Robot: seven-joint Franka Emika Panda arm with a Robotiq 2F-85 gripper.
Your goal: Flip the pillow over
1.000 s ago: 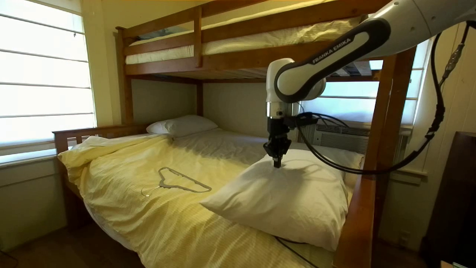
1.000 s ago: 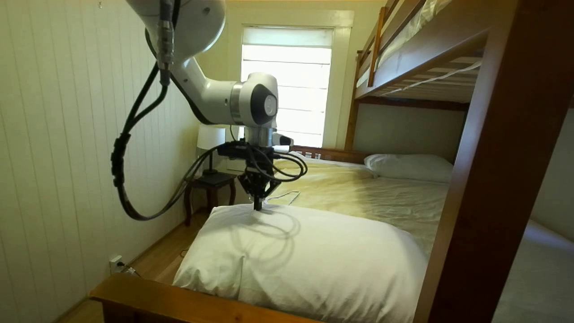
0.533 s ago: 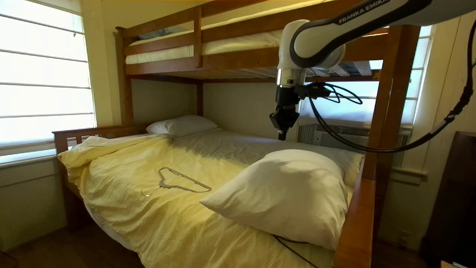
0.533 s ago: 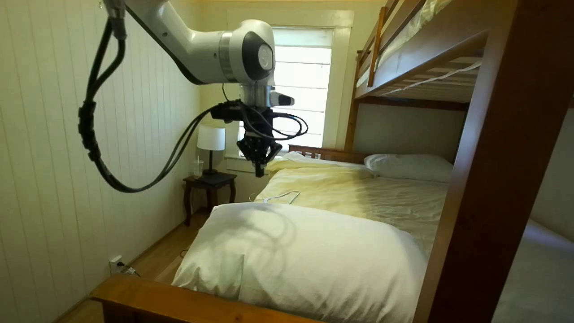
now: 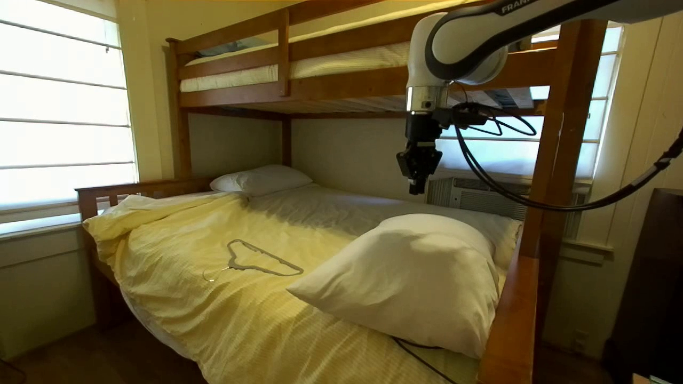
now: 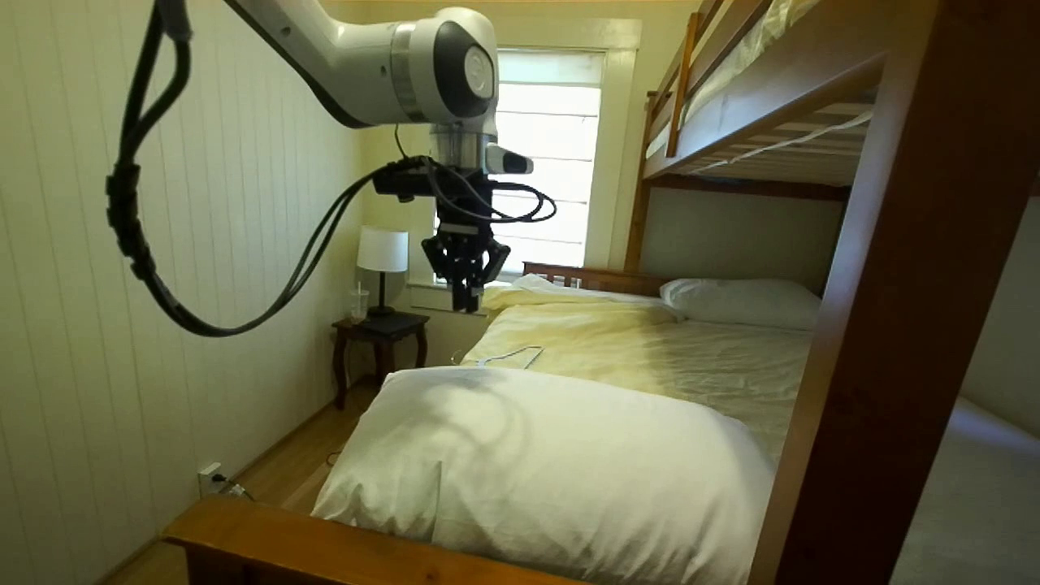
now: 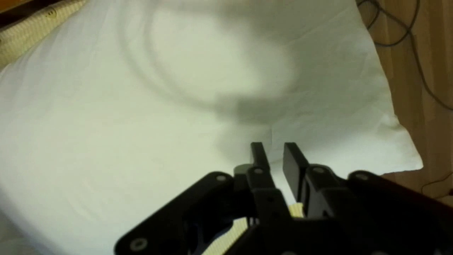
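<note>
Above the pillow [image 6: 552, 463] hang slightly parted fingers [image 7: 297, 159]; a cup [image 6: 359, 306] on the nightstand [image 6: 383, 340] holds a straw [image 6: 358, 287].

Matt cloth, glossy wood
The pillow [image 6: 552, 463] is smooth, softly wrinkled cloth — the yellow bedsheet [image 5: 224, 304] rougher, finely ribbed; the bed frame [image 6: 886, 325] shines, the gripper [image 7: 273, 145] looks matt.

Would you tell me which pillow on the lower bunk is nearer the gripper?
The plump pillow, which lies below the gripper and fills most of the wrist view; in both exterior views the flatter pillow lies much farther off.
</note>
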